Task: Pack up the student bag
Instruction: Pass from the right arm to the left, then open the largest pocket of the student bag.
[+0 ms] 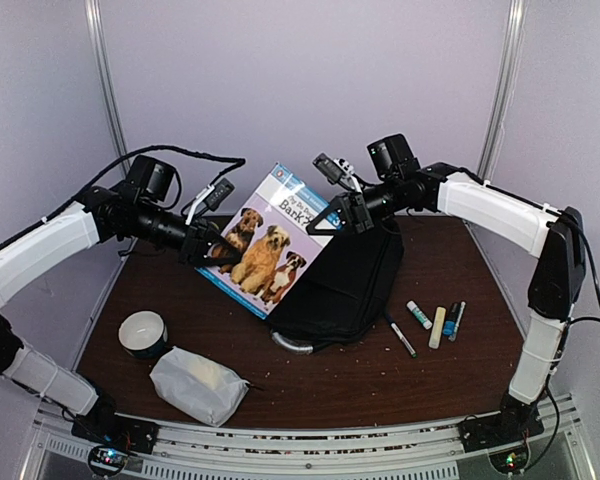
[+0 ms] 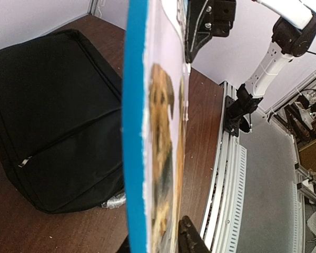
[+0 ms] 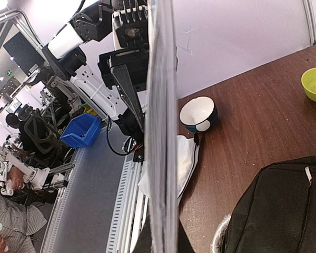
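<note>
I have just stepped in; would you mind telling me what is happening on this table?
The right arm holds a thin picture book with dogs on its cover up, tilted, over the large black fabric backpack. The right claw is shut on its right edge; the left claw is at its left edge, grip unclear. A white pouch, a white bowl and several pens lie on the table.

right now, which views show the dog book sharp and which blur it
top external: dog book cover sharp, title partly readable; left wrist: book edge-on near the lens, dog print smeared, student bag behind it crisper; right wrist: page edge soft, bowl beyond clear
</note>
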Robot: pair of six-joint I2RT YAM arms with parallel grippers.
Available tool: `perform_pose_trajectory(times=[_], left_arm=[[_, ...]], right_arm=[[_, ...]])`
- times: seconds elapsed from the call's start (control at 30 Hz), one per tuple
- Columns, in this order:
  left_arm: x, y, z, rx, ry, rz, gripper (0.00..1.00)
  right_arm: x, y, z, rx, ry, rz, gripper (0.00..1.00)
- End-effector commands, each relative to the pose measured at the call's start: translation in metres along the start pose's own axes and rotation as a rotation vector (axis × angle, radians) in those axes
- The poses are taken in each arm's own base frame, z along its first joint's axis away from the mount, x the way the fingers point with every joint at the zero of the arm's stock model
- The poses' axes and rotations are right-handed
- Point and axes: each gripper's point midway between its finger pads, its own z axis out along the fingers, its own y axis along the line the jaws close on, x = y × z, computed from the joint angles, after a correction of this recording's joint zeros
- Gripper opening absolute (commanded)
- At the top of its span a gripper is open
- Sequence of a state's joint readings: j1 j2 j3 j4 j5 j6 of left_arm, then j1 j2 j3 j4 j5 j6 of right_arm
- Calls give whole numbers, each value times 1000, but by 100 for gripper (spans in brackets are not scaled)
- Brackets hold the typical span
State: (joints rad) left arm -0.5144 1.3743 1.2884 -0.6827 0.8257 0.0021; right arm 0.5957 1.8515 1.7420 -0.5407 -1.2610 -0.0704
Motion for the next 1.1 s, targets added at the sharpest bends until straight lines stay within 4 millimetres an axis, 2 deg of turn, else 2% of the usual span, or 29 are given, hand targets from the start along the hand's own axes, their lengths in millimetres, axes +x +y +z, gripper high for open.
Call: perform_pose_trajectory(times=[0.0, 0.13, 0.2, 0.3, 0.37, 0.47, 0.67, 0.8, 0.83, 0.97, 1.07], left_arm=[[-3, -10, -1, 32, -23, 46, 17], [-3, -9, 1, 48, -19, 36, 3], [-4, -10, -1, 40, -25, 47, 0], [-7, -9, -8, -4, -34, 52, 0], [-7, -3, -15, -55, -38, 31, 0], [-5, 12, -28, -175, -33, -33, 0], [12, 41, -55, -415, -17, -190, 0], [28, 60, -75, -567, -12, -310, 0], [31, 63, -80, -595, -16, -333, 0], [42, 67, -94, -665, -66, -389, 0], [49, 65, -97, -676, -103, -401, 0]], right_arm=[[-30, 14, -12, 1, -59, -80, 0], [-29, 9, -12, 26, -58, -73, 0], [-28, 1, -15, 73, -53, -63, 2], [-23, -20, -27, 192, -42, -37, 23], [-14, -31, -37, 264, -24, -35, 41], [7, -42, -47, 365, 36, -64, 50], [62, -65, -52, 549, 205, -131, 51], [100, -70, -37, 653, 381, -241, 49], [112, -67, -27, 659, 433, -282, 48], [135, -67, -2, 717, 552, -406, 46], [140, -70, 21, 743, 586, -433, 47]])
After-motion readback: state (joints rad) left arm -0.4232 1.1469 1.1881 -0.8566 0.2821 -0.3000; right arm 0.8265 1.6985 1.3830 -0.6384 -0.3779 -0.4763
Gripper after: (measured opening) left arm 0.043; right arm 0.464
